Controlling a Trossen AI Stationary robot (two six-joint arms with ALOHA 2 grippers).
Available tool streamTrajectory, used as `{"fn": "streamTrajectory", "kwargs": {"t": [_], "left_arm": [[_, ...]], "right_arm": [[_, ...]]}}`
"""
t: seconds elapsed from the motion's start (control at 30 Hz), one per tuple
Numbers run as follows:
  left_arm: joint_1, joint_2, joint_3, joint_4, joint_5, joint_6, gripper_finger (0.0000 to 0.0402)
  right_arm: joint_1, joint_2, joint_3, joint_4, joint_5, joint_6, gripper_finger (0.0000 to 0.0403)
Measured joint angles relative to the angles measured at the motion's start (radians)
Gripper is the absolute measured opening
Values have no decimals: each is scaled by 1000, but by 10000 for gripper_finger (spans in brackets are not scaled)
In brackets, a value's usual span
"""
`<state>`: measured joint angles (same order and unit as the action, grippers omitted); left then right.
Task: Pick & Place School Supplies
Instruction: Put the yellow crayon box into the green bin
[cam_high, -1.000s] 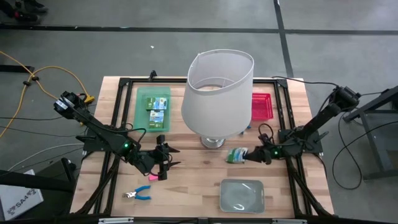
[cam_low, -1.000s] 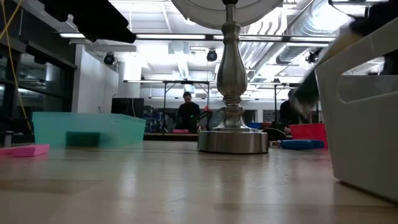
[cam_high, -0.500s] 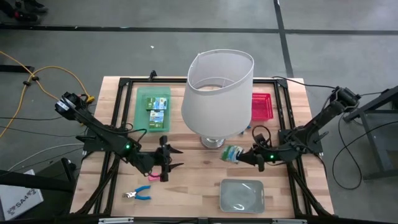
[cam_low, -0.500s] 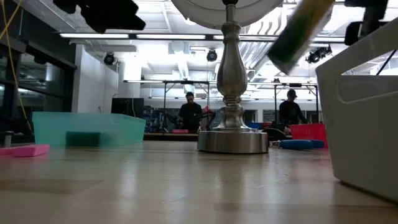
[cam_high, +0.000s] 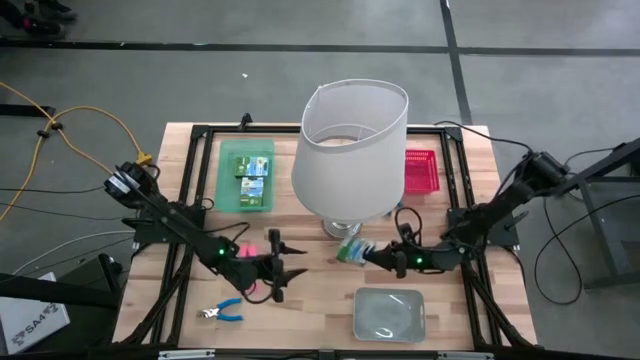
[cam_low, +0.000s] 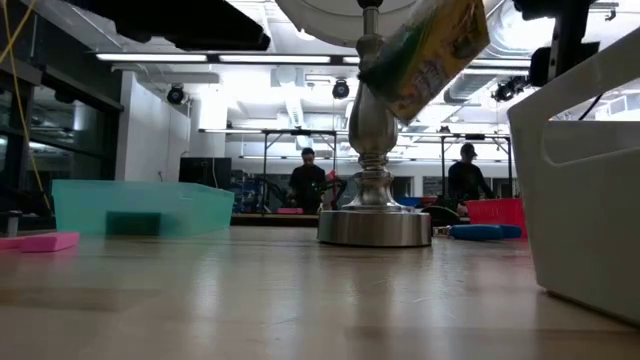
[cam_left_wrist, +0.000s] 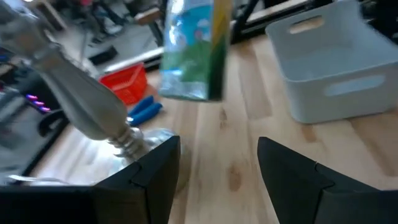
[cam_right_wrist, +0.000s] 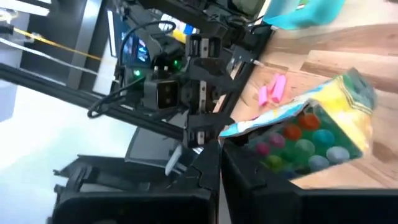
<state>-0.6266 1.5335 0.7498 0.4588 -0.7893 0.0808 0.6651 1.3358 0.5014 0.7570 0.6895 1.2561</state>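
The right tool was pinching a green-yellow box by one end and held it in the air over the desk, just in front of the lamp base. In the low view the box hung tilted, high before the lamp stem. The right wrist view showed the box at the tips of the two dark fingers, with coloured dots printed on its face.

The left tool faced the right one across the middle of the desk, its fingers spread wide and holding nothing — the box stayed apart from it, beyond its two fingers.

A pink eraser lay on the desk close by the left arm; in the low view it rested flat on the wood. Blue-handled pliers lay near the front edge, on the left side. Two more boxes sat in the green tray at the back left.

The grey tray stood at the front, near the carried box, and the red tray was to the right of the white shade. Far in the room two people were seen — not at the desk
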Motion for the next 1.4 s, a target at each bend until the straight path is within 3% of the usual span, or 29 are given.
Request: {"fn": "streamTrajectory", "kwargs": {"t": [0.2, 0.33, 0.53, 0.83, 1.1, 1.4], "left_arm": [[-18, 67, 0, 161, -134, 56, 206], [-26, 99, 6, 241, -166, 76, 206], [-34, 130, 51, 248, -203, 91, 206], [-45, 235, 171, 245, -332, 291, 206], [-25, 250, 225, 247, -345, 288, 206], [13, 250, 226, 243, -289, 243, 206]], "right_arm": [[-5, 77, 0, 126, 31, -1, 3], [-20, 93, 26, 125, 40, -23, 3], [-46, 93, 111, 42, 37, -86, 3], [-66, 93, 192, -74, 37, -102, 3], [-66, 93, 195, -93, 45, -101, 3], [-66, 93, 195, -96, 51, -102, 3]]}}
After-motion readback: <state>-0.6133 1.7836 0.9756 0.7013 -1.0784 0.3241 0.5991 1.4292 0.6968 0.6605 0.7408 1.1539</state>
